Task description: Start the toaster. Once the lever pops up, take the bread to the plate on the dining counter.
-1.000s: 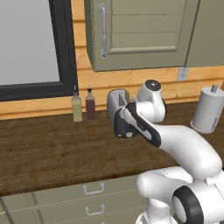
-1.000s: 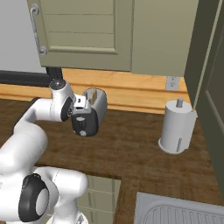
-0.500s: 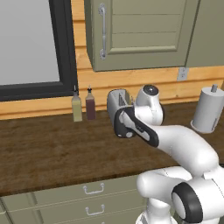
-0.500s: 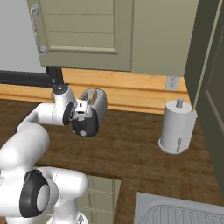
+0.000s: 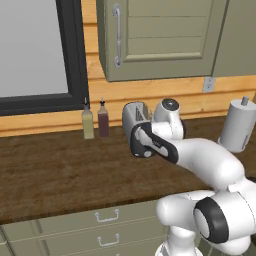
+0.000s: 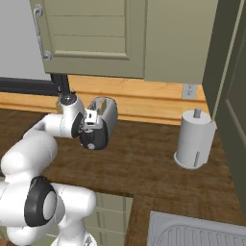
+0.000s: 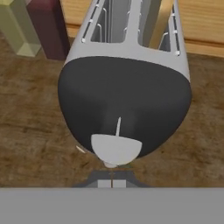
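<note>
Two fingertips pressed together, gripper (image 7: 112, 183) closed on nothing, just near of toaster (image 7: 124, 83) black end panel; bread (image 7: 160, 24) upright in right slot.

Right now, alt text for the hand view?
The toaster seen end-on: black end panel and pale lever just above the shut pincer, a bread slice in the right slot. Two bottles stand upper left on the wood counter.

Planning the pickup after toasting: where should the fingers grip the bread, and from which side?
Grip the bread by its top edge, coming from above. It stands upright in the toaster slot, so the slot walls likely block its faces.
</note>
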